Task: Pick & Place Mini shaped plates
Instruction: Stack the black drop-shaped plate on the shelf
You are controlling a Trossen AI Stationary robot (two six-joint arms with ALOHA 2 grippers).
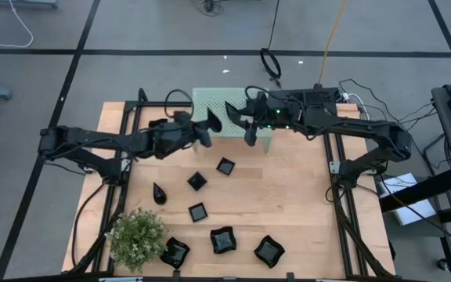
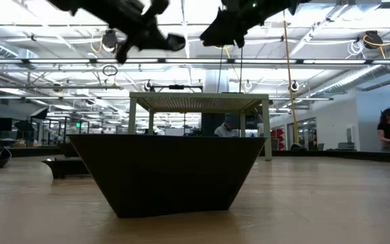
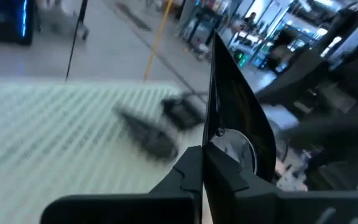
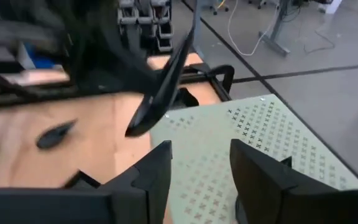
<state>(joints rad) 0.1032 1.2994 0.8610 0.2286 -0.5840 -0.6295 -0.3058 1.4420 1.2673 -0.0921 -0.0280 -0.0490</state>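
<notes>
Left claw (image 1: 207, 130) is clamped on a black plate (image 1: 214, 120), edge-up above the mint-green stand (image 1: 210, 100). Right claw (image 1: 248, 133) hovers beside it, fingers spread, empty. Handover step, I judge: bring plate to right claw, which is to take it. Other plates (image 1: 223, 240) wait on the surface (image 1: 304, 204).

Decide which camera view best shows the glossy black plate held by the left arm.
The left wrist view: the glossy black plate stands edge-on, clamped in the left pincer. The high view shows it small over the mint-green perforated stand. The right wrist view shows its curved edge. In the low view I cannot make it out.
</notes>
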